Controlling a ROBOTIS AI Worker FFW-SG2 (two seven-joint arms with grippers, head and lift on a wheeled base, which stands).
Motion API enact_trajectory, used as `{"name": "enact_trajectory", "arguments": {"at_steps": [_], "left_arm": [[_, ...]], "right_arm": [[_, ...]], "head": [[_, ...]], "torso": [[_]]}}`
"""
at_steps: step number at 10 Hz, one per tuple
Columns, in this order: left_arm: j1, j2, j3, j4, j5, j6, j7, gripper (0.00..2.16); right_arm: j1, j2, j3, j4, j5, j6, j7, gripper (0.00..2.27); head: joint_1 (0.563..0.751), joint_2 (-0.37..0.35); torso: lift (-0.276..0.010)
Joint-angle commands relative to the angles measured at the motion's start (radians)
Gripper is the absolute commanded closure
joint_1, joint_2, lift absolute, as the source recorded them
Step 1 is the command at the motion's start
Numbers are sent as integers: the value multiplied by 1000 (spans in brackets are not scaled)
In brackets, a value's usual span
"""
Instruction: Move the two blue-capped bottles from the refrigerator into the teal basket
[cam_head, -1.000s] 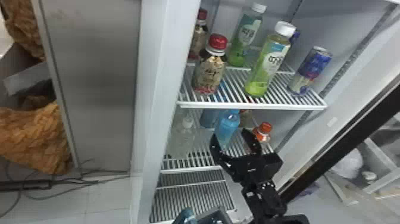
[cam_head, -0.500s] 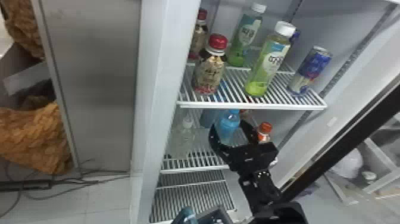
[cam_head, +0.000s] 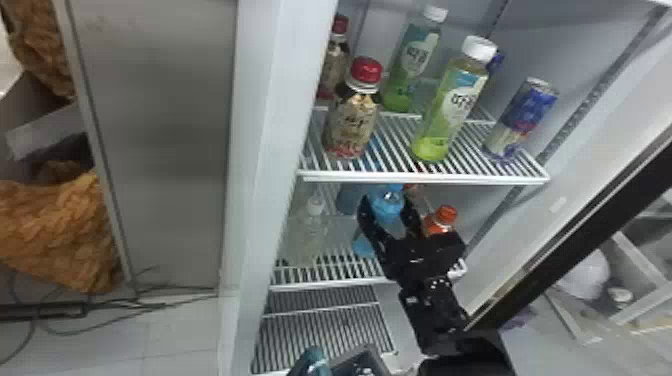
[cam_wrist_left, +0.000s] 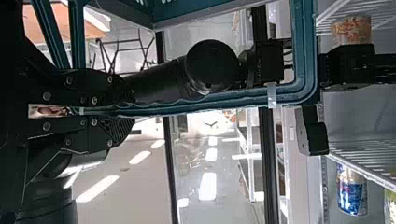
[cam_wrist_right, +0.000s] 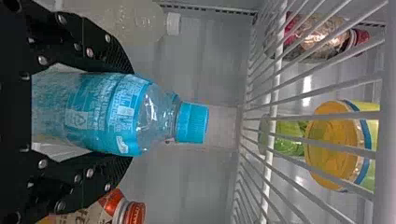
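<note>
The right gripper (cam_head: 387, 207) stands at the lower shelf, its fingers on either side of a blue-capped bottle (cam_head: 387, 201). In the right wrist view, my right gripper (cam_wrist_right: 133, 114) is shut on this bottle (cam_wrist_right: 100, 112), below its shoulder; the blue cap (cam_wrist_right: 191, 122) points away from the palm. Another bluish bottle (cam_head: 350, 199) stands behind and to the left, its top hidden by the shelf above. Teal basket parts (cam_head: 315, 361) appear at the bottom edge of the head view. My left gripper (cam_wrist_left: 133, 111) is shut on the basket's teal rim (cam_wrist_left: 196, 105).
An orange-capped bottle (cam_head: 441, 220) stands close to the right finger, and a white-capped clear bottle (cam_head: 310, 230) to the left. The upper shelf (cam_head: 425, 177), holding several bottles and a can (cam_head: 522, 120), hangs just above. The fridge's left wall (cam_head: 270, 150) bounds that side.
The right gripper has moved up and slightly inward at the blue-capped bottle, and its fingers have drawn together around it. The bottles on the upper shelf have stayed put.
</note>
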Motion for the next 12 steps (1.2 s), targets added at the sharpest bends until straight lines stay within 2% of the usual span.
{"name": "enact_trajectory", "arguments": {"at_steps": [1, 3, 7, 12], "left_arm": [[0, 1, 0, 1, 0, -2, 0, 1085], [0, 1, 0, 1, 2, -5, 0, 1085], [2, 0, 5, 1, 5, -10, 0, 1085], [7, -2, 8, 1, 5, -12, 0, 1085]], "right_arm": [[20, -2, 5, -24, -32, 0, 0, 610], [87, -3, 5, -112, -69, 10, 0, 610], [317, -16, -10, -409, -126, 103, 0, 610], [504, -8, -50, -650, -144, 172, 0, 610]], "head": [[695, -350], [695, -350], [695, -350], [695, -350]], "torso": [[-151], [-151], [-151], [-151]]}}
